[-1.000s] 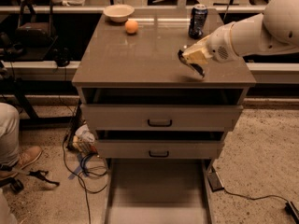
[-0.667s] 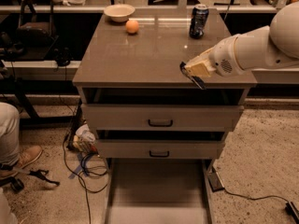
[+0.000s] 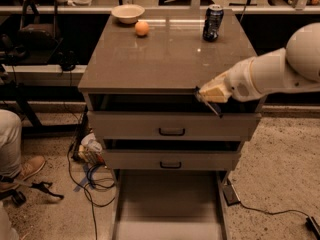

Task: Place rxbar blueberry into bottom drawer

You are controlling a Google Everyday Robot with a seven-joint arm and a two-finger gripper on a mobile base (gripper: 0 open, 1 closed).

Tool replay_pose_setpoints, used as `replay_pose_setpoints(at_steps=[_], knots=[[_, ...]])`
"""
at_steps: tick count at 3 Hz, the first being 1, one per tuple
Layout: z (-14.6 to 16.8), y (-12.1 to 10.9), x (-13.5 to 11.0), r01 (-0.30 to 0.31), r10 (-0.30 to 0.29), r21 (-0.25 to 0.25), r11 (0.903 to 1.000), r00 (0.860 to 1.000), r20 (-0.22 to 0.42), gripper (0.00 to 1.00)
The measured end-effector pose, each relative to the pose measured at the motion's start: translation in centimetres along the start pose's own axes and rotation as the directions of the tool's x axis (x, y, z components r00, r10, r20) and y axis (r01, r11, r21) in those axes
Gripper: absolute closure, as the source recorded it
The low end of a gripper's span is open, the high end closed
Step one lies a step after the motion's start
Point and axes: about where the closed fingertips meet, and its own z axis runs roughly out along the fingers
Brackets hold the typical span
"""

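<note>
Cream claw (image 3: 207, 94) at the brown tabletop's (image 3: 165, 59) front edge, dark rxbar blueberry (image 3: 216, 110) held under it, dark blue can (image 3: 212, 23) behind, orange fruit (image 3: 142, 28) and pale bowl (image 3: 128, 13) far left, grey-beige bottom drawer (image 3: 167, 194) below.

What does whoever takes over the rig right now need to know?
Hand: at the front right edge of the cabinet top, in front of the top drawer, shut on the bar, which shows dark beneath it.
Bottom drawer: pulled out, visible floor bare.
Done: bar picked up, drawer open.
Left: bring the hand down over the bottom drawer and release the bar inside.
</note>
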Motion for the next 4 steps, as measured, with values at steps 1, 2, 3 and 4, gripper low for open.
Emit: replay_pose_setpoints(at_steps=[1, 2, 3, 4], knots=[[2.5, 4.3, 6.7, -0.082, 0.074, -0.082, 0.9933, 0.993, -0.092, 1.0], [7.9, 10.7, 15.6, -0.198, 0.144, -0.23, 0.9529, 0.961, -0.234, 1.0], [7.9, 10.9, 15.6, -0.198, 0.143, -0.231, 0.9526, 0.961, -0.236, 1.0], [8.9, 11.3, 17.2, -0.234, 0.174, -0.242, 0.9417, 0.953, -0.248, 1.0]])
